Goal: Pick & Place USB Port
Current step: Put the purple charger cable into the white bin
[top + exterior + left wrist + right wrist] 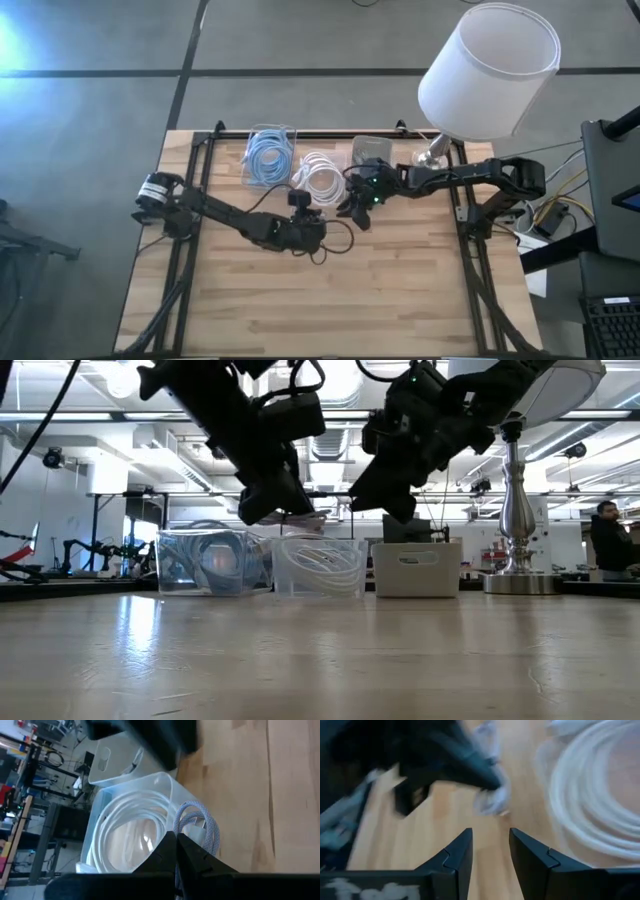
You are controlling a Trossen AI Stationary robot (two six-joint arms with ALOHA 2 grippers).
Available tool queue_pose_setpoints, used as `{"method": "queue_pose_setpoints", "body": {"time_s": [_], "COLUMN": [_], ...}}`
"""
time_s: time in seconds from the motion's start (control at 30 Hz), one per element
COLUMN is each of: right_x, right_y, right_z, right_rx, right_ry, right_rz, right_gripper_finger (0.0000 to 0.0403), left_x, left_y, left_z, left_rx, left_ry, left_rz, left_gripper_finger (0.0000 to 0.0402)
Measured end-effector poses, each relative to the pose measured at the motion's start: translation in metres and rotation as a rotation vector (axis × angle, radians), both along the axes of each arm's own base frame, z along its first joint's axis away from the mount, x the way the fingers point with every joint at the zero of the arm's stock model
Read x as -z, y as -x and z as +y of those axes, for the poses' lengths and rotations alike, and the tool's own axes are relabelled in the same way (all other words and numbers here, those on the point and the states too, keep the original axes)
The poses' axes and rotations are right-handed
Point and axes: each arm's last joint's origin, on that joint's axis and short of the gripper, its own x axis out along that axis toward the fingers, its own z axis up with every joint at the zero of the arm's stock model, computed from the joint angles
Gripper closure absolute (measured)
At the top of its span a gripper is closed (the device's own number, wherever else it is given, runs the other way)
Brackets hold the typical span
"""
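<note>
My left gripper is shut on a small coiled, braided white-grey USB cable, above the table just near of the white-cable bin. The cable also shows blurred in the right wrist view. My right gripper is open and empty, close to the right of the left gripper and above the table; its fingers point toward the held cable. In the low view both grippers hang clear of the table, the left one and the right one. My left gripper pinches the braided cable between its two shut fingers at the near part of its loop. The loop sticks out past the fingertips and is lifted clear of the table. The fingers themselves hide the exact spot of contact.
Three bins stand in a row at the far edge: a clear one with blue cable, a clear one with white cable, and a pale one. A lamp with a white shade stands at the far right. Bare wood lies toward the near edge.
</note>
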Motion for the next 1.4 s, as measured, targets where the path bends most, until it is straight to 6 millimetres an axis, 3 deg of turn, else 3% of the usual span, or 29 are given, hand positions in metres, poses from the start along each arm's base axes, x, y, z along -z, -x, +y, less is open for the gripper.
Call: {"method": "queue_pose_setpoints", "body": {"time_s": [0.17,1.4], "right_x": [0.001,-0.008], "right_y": [0.000,-0.006], "right_z": [-0.004,-0.002], "right_rx": [0.134,0.114], "right_ry": [0.029,0.018], "right_rz": [0.021,-0.083], "right_gripper_finger": [0.0282,0.0276], "left_x": [-0.004,-0.016], "left_y": [-0.005,-0.014], "left_z": [0.001,0.014], "left_rx": [0.010,-0.079], "left_ry": [-0.021,-0.051], "left_rz": [-0.041,-0.199], "left_gripper_finger": [0.0397,0.0399]}}
